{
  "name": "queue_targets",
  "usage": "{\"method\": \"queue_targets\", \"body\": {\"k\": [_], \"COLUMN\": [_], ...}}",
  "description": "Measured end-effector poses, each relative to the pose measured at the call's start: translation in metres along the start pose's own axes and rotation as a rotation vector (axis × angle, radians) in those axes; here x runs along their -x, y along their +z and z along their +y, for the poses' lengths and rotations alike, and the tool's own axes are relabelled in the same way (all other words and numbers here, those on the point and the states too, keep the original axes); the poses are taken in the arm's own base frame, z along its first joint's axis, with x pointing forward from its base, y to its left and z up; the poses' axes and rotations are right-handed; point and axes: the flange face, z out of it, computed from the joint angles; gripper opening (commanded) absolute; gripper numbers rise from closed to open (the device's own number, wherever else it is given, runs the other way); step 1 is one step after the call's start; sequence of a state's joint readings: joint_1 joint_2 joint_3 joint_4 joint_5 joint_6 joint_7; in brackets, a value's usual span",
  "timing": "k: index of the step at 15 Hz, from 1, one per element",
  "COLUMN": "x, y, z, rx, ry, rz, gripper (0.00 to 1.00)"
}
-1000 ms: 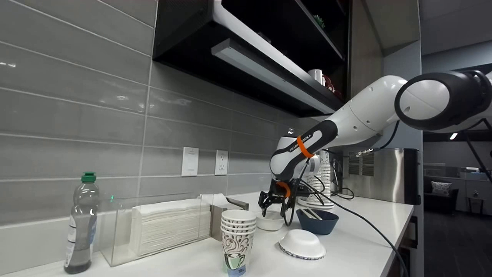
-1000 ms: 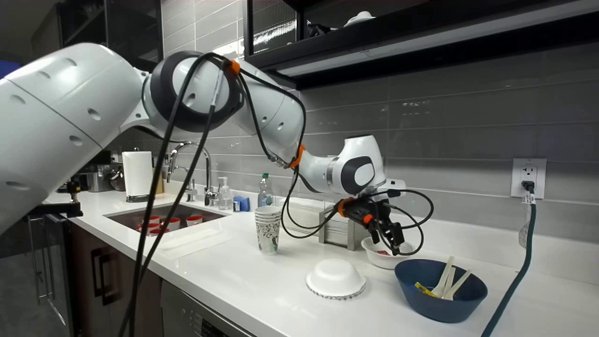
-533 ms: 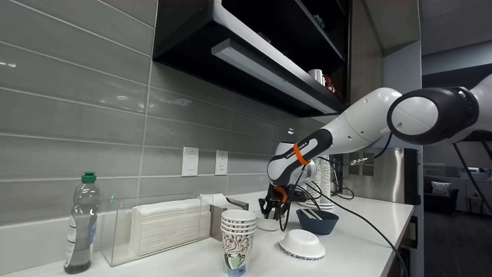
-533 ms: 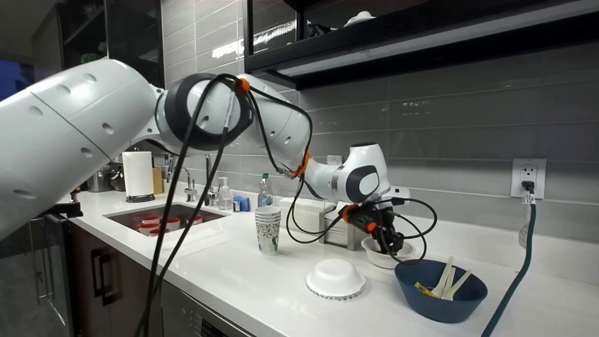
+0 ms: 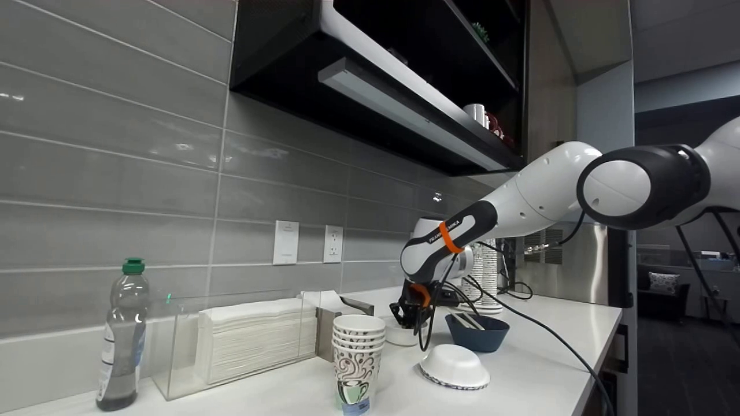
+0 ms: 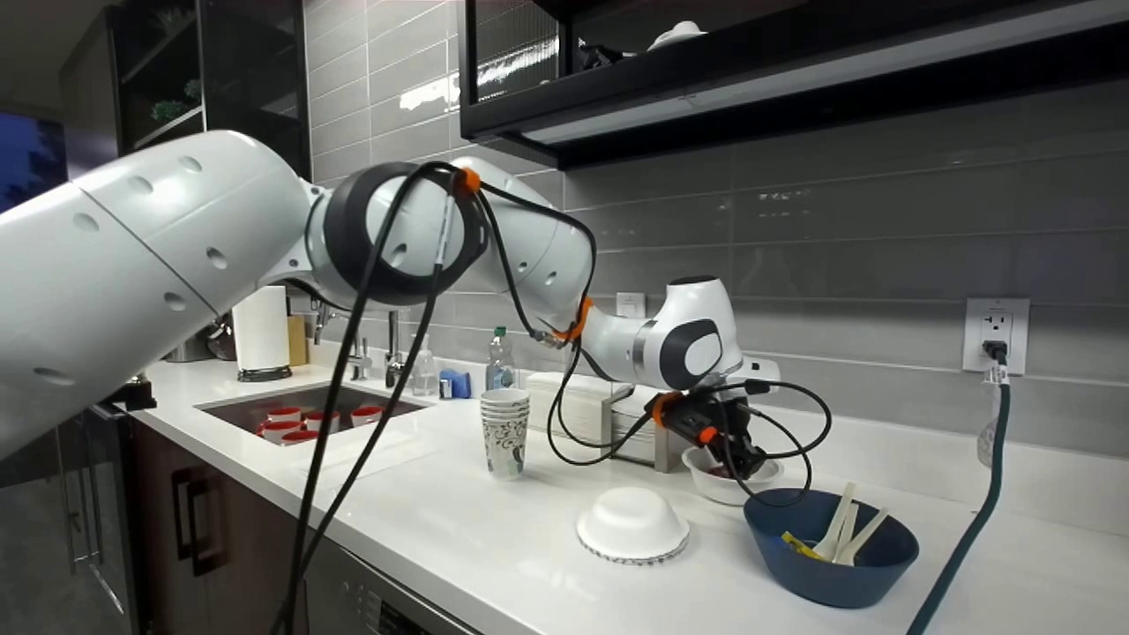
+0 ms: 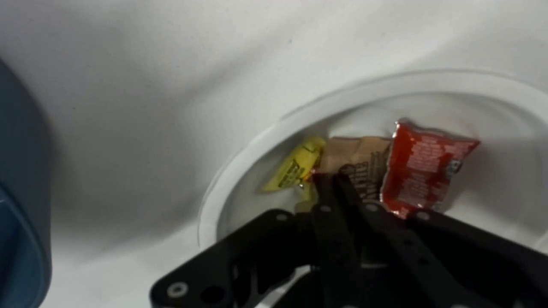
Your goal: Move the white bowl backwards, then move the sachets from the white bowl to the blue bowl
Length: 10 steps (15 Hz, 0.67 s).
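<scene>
The brown sachet reads "THE"; the arm, "FRANK" and "MIKA".

Down it came! The white arm sank from elbow to wrist, its gripper dipping lower into the white bowl. Then the fingers, spread apart a second earlier, drew together, tips over the brown sachet; whether they had pinched it, I couldn't tell from where I stood.

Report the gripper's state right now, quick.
Gripper: closed, down at the sachets in the white bowl; whether it pinches one cannot be told.
</scene>
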State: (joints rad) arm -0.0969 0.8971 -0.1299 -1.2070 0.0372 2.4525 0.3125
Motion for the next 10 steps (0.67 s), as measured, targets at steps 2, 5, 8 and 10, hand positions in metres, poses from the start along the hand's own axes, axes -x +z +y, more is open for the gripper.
{"method": "queue_targets", "body": {"k": [2, 5, 8, 10], "x": [-0.002, -0.011, -0.024, -0.027], "y": [-0.004, -0.027, -0.066, -0.083], "z": [-0.003, -0.006, 0.000, 0.006], "rx": [-0.006, -0.021, -0.041, -0.043], "ry": [-0.002, 0.001, 0.021, 0.027], "rz": [0.008, 0.037, 0.074, 0.081], "gripper": [0.00, 0.00, 0.26, 0.33]}}
